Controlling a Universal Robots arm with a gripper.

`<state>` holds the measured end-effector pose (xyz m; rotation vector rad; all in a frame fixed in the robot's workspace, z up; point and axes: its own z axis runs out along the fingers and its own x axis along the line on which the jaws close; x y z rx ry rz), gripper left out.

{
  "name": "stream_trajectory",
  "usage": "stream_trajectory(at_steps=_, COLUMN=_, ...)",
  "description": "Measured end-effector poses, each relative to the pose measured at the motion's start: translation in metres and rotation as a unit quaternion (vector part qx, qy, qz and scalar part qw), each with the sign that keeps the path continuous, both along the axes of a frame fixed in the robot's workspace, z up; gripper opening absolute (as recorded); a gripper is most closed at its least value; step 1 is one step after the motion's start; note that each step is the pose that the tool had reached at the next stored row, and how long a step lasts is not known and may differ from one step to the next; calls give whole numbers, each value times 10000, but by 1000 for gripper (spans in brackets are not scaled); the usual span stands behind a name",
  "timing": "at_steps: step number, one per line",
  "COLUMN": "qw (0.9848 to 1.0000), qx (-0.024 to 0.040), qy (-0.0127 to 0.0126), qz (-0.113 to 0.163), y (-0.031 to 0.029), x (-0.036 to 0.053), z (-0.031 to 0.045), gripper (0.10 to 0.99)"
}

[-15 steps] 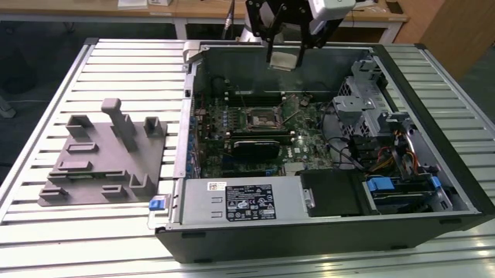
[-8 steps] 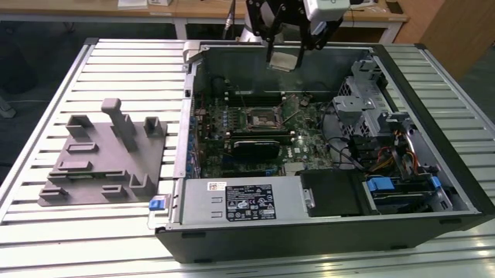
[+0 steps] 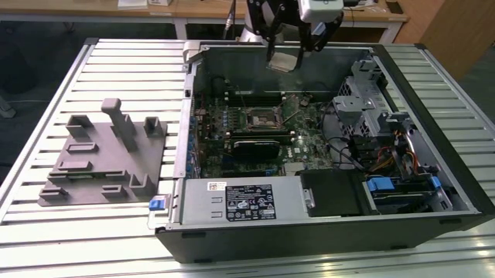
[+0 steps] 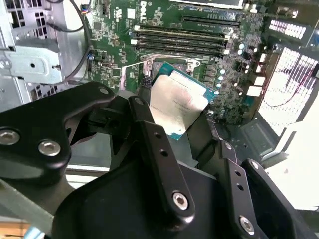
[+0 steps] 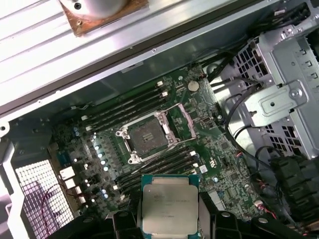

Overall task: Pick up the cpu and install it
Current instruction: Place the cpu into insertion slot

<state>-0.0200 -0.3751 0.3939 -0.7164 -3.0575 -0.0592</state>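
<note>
The cpu [image 3: 283,61], a flat square chip with a silvery top and blue-green rim, hangs above the back of the open computer case [image 3: 433,87]. My gripper [image 3: 293,51] is shut on the cpu, its black fingers [image 4: 147,130] pressing on opposite edges. In both wrist views the cpu [image 4: 178,98] [image 5: 169,203] shows between the fingers, well above the motherboard. The dark square socket [image 5: 144,136] with its metal frame swung open lies below and apart from the chip. In the exterior view the socket [image 3: 261,119] sits mid-board.
A grey fixture [image 3: 104,153] with upright posts rests on the slatted table [image 3: 46,231] at the exterior view's left. Inside the case are a silver box with a white label [image 3: 243,200], drive cages [image 3: 371,110], cables and memory slots [image 5: 124,107].
</note>
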Motion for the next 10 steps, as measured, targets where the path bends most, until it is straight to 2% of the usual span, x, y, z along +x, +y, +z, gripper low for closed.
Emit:
stream_trajectory(at_steps=5, qw=9995, qx=0, qy=0, qz=-331, y=3, x=0, z=-6, gripper=541)
stream_trajectory(at_steps=10, qw=9975, qx=0, qy=0, qz=-705, y=6, x=0, z=-16, gripper=541)
